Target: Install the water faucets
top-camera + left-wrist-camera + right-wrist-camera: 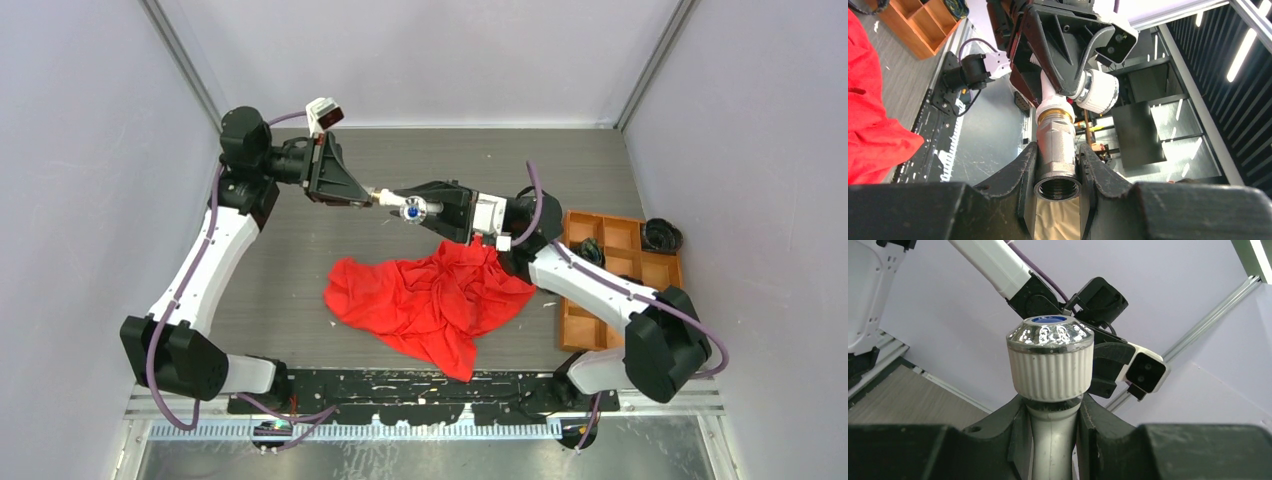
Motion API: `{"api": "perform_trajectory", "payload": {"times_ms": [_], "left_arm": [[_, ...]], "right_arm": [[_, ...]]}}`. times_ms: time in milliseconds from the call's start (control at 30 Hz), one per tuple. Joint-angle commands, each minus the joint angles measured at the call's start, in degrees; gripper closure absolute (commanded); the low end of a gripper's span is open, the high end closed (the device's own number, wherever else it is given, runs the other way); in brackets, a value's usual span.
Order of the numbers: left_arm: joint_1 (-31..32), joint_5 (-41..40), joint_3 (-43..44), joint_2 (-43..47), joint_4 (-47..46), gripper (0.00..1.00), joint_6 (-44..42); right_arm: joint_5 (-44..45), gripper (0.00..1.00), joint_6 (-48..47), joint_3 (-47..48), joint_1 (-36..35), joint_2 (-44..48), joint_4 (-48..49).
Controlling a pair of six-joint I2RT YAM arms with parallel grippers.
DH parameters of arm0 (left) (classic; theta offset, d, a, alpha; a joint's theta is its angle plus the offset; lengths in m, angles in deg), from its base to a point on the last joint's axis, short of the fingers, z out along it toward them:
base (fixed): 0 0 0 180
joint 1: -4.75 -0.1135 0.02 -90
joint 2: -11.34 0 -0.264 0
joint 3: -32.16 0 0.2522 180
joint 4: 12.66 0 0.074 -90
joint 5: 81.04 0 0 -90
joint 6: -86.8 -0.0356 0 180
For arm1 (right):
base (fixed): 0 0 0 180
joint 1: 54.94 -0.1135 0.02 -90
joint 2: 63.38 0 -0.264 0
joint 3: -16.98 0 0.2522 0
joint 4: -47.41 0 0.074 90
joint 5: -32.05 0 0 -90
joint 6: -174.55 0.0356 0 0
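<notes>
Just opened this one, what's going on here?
Both arms meet above the table, beside a red cloth. The right gripper clamps the white plastic tap just below its blue-marked knob. The left gripper clamps the grey metal fitting, which sits end to end against the tap's brassy collar. How far it is screwed on cannot be told.

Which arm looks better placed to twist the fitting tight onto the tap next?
Probably left: the left gripper clamps the grey fitting, while the right gripper only steadies the white tap.
</notes>
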Motion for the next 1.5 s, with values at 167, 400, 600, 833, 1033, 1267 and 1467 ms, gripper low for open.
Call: {"api": "perform_trajectory", "payload": {"times_ms": [167, 400, 600, 833, 1033, 1267, 1467], "left_arm": [[4.3, -9.5, -2.0, 0.0, -16.2, 1.0, 1.2], [4.3, -10.8, -3.0, -0.8, -22.3, 1.0, 0.8], [4.2, -14.0, -2.7, -2.1, -22.9, 1.0, -5.1], [4.2, -20.6, -4.1, -0.3, -25.1, 1.0, -13.4], [4.3, -26.7, -7.3, 3.4, -26.5, 1.0, -21.3], [5.0, -30.2, -10.9, 5.0, -26.8, 1.0, -28.0], [5.5, -33.4, -15.0, 9.4, -18.4, 1.0, -46.5]], "right_arm": [[6.5, 1.0, 27.0, 8.2, -3.2, -6.4, 7.0], [5.3, 1.0, 44.6, 15.5, -1.1, -10.9, 6.6], [3.3, 1.0, 51.9, 25.2, -0.2, -12.2, -9.0], [-0.2, 1.0, 54.9, 35.2, 0.6, -13.7, -27.3], [-1.5, 1.0, 73.3, 38.3, 1.7, -18.7, -19.4], [3.5, 1.0, 100.1, 39.7, 2.6, -27.0, -8.5], [7.1, 1.0, 104.7, 38.0, 3.3, -26.6, -18.4]]}}
